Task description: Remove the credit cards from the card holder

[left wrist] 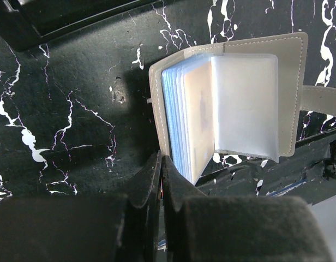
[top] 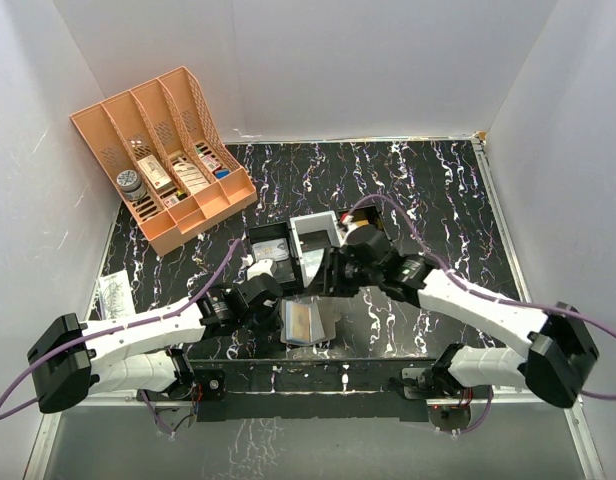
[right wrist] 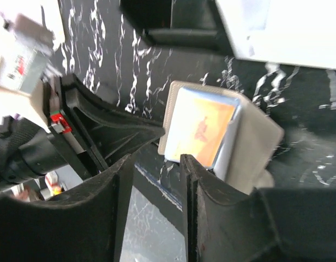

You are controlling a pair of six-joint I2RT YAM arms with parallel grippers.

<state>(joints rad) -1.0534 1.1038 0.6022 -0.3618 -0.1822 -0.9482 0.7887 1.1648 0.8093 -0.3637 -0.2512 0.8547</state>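
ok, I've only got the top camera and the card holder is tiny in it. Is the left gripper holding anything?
Observer: Yes. The left gripper is shut on the edge of the open card holder.
Operator: And the right one?
Observer: The right gripper is open, with nothing between its fingers.
Operator: Any card inside?
Observer: Yes, an orange card sits in the front sleeve.

Grey folding card holder [left wrist: 233,103]: matt, leather-like cover with a stitched edge. Its clear plastic sleeves [left wrist: 247,82] are glossy and smooth.
Gold-orange plastic card [right wrist: 203,128]: shiny under its sleeve.
Black white-veined tabletop [top: 428,190]: smooth, marble look, slight sheen.
Peach rack [top: 163,140], far left: matt perforated plastic.
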